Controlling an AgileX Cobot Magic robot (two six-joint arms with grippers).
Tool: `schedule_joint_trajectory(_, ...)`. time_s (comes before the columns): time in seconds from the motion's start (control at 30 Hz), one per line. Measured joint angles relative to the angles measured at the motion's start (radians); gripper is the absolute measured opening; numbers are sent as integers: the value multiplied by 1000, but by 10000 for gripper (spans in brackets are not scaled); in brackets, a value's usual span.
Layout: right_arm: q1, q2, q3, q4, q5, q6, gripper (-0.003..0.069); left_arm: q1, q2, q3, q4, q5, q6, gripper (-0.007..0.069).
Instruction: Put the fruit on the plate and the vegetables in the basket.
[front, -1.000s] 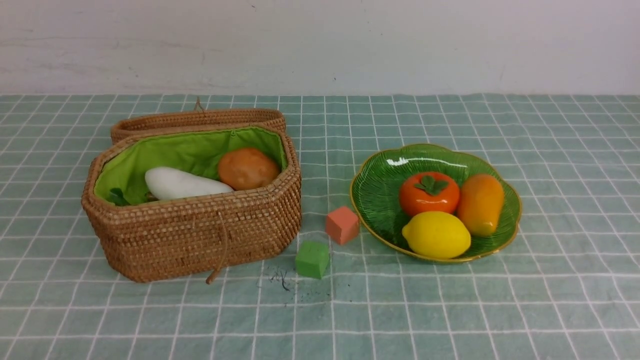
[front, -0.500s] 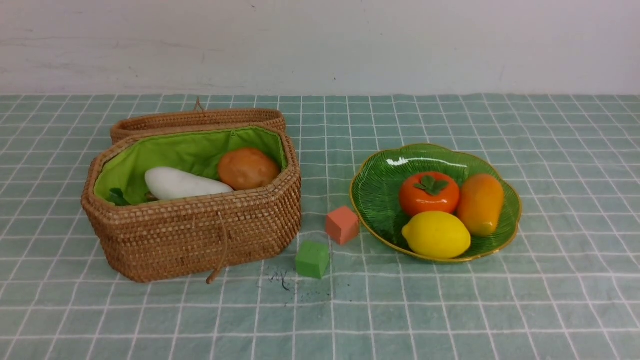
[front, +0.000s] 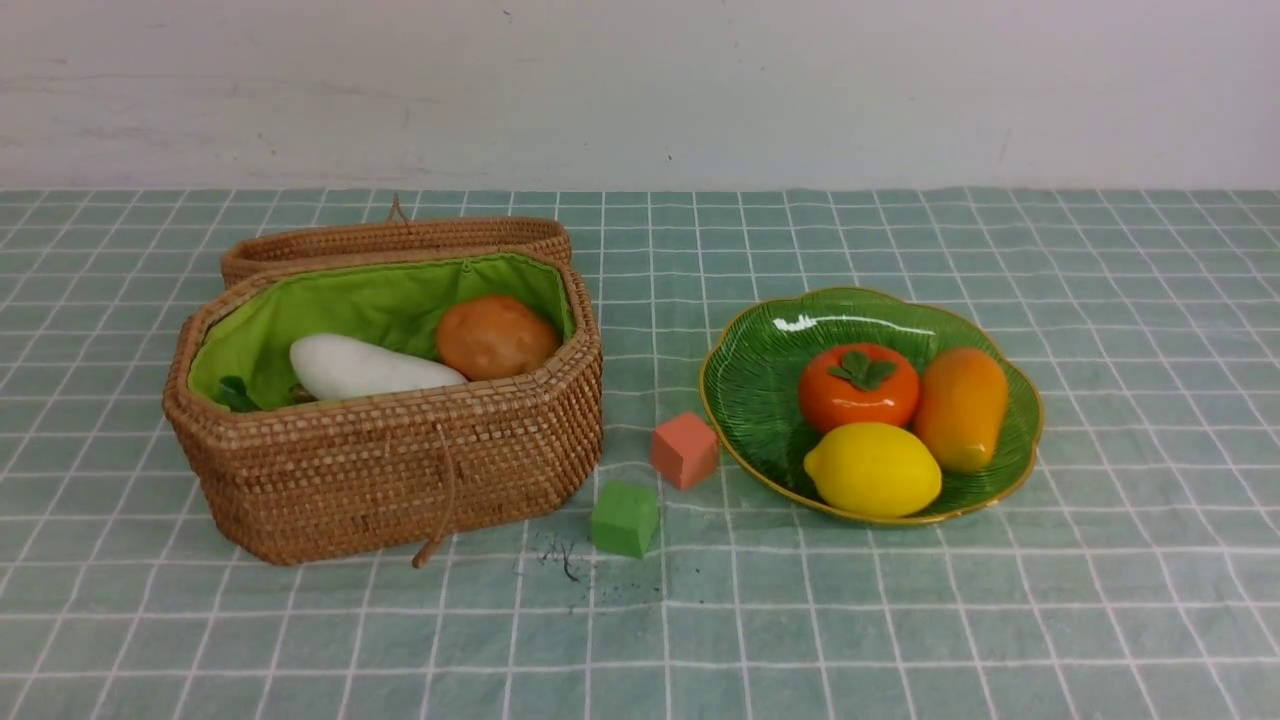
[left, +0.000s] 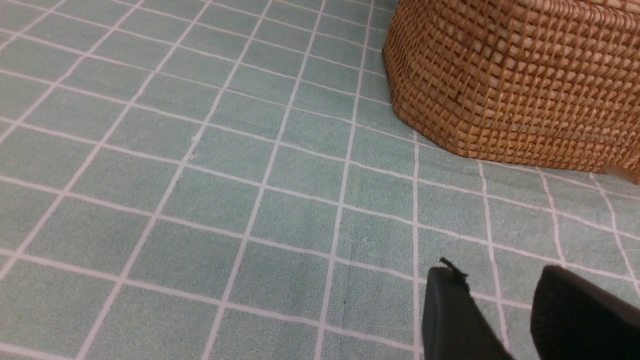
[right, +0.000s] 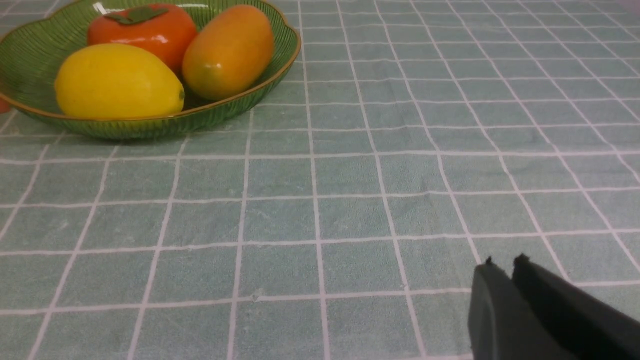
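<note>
The wicker basket (front: 400, 470) stands at the left with its lid folded back. Inside it lie a white radish (front: 365, 368) and a brown-orange potato (front: 495, 336). To the right, the green leaf plate (front: 750, 380) holds the fruit: a persimmon (front: 858, 388), a mango (front: 960, 406) and a lemon (front: 872, 468). No arm shows in the front view. My left gripper (left: 500, 280) hangs open and empty over the cloth near the basket (left: 510, 85). Over bare cloth my right gripper (right: 505, 262) is shut and empty, some way from the plate (right: 150, 125).
A salmon cube (front: 685, 450) and a green cube (front: 625, 518) sit on the checked green cloth between basket and plate. A small dark smudge (front: 565, 560) marks the cloth in front of the green cube. A white wall closes the far side.
</note>
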Motion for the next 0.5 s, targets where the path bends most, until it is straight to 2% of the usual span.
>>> schedule_joint_trajectory(0.5, 0, 0, 0, 0, 1, -1, 73, 0, 0, 0, 0, 0, 0, 239)
